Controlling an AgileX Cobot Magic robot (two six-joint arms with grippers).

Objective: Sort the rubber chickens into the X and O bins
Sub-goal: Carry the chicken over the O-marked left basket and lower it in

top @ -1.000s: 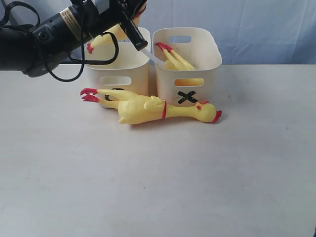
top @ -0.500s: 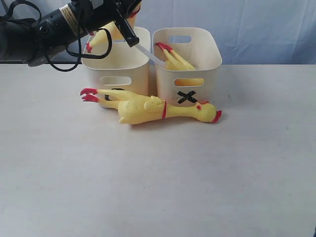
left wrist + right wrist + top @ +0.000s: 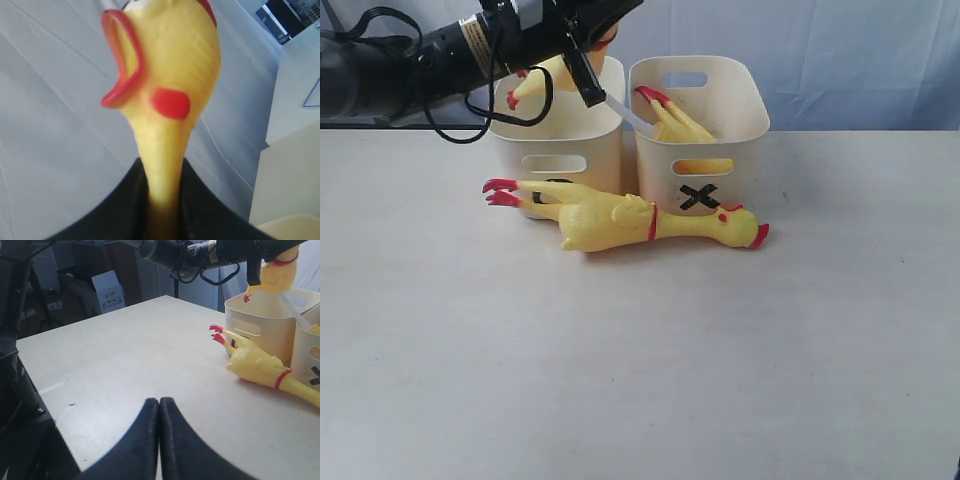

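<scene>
Left claw (image 3: 162,200) clamps the chicken (image 3: 170,75) by its neck; I'd lower it feet-first well into the left bin (image 3: 590,160) before release; right claw (image 3: 159,440) sits pinched shut, empty

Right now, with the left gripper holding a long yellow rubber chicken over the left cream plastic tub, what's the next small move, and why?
Probably lower it feet first into the left cream plastic tub. The left gripper is clamped on the neck of the yellow rubber chicken, whose red feet hang at the tub's rim, so releasing now might tip it out.
</scene>
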